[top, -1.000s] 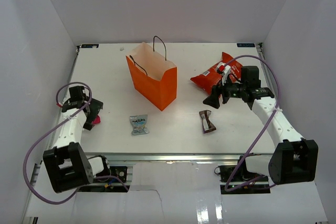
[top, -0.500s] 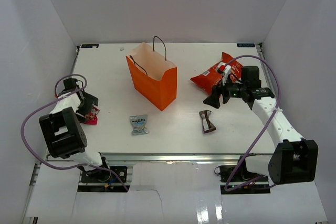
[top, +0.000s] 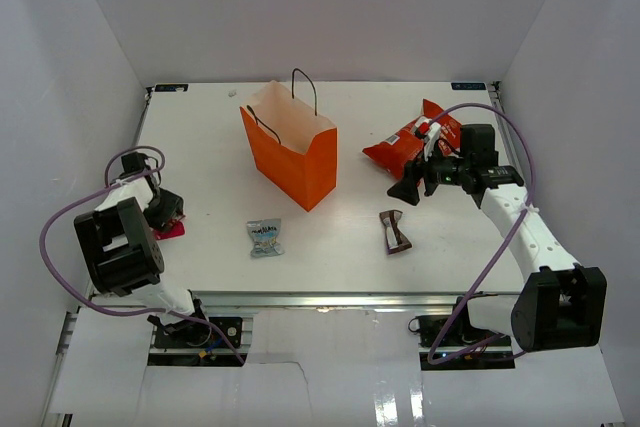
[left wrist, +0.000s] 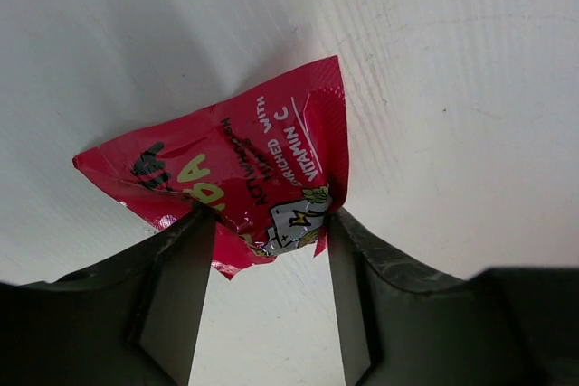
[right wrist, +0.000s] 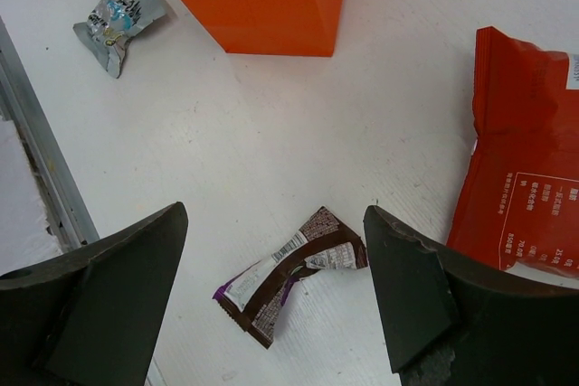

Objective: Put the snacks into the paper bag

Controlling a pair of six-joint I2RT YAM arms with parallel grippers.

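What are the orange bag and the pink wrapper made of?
The orange bag looks like matte paper: stiff flat sides, sharp folds, no shine. The pink wrapper looks like glossy plastic film, maybe foil-lined: it is shiny, crinkled and printed.

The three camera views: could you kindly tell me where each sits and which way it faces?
Top external: high behind the bases, looking down on the table; left arm and right arm show.
Left wrist: on its arm, facing down at the pink wrapper between left claw fingers.
Right wrist: on its arm, facing down at the brown-white wrapper between right claw fingers.
Shared: top external and right wrist show the paper bag.
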